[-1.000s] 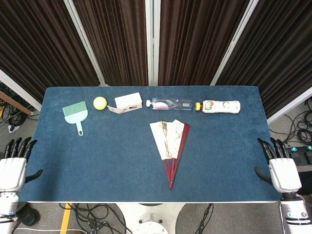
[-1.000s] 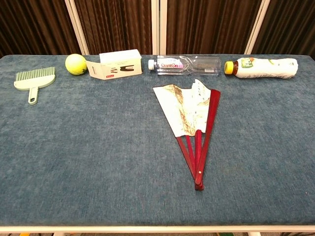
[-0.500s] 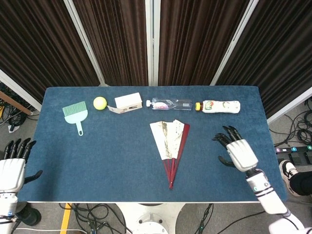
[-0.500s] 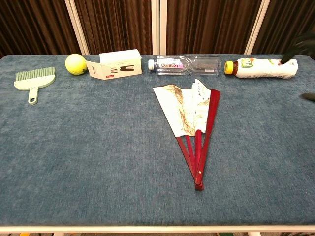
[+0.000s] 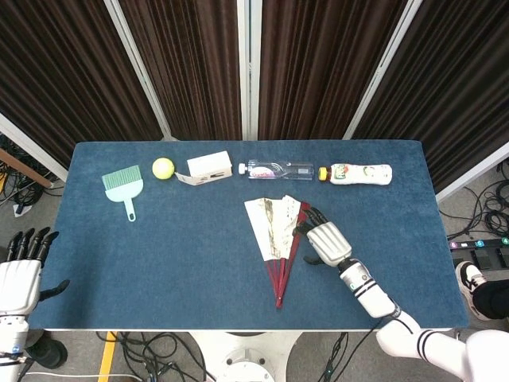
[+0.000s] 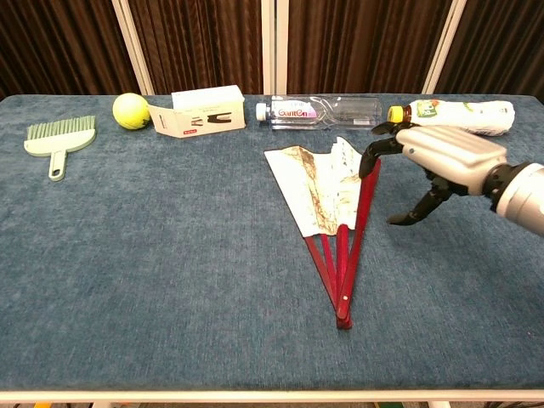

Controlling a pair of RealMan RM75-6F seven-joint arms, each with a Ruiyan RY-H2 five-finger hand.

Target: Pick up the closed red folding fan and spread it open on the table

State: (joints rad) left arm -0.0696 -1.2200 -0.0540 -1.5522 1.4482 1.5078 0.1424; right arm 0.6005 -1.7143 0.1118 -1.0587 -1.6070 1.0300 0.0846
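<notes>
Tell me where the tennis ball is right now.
The tennis ball lies along the table's far edge, left of centre in both views, between the green hand brush on its left and the white box on its right.

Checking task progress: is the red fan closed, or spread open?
Partly spread: the fan shows a narrow wedge of paper leaf, with red ribs converging at the pivot. It lies flat on the table.

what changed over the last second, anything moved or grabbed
The right hand swept in from the table's right edge to the partly spread red folding fan, fingers at its red outer rib; no grip is visible yet. The fan, the left hand and the back-row items stayed put.
</notes>
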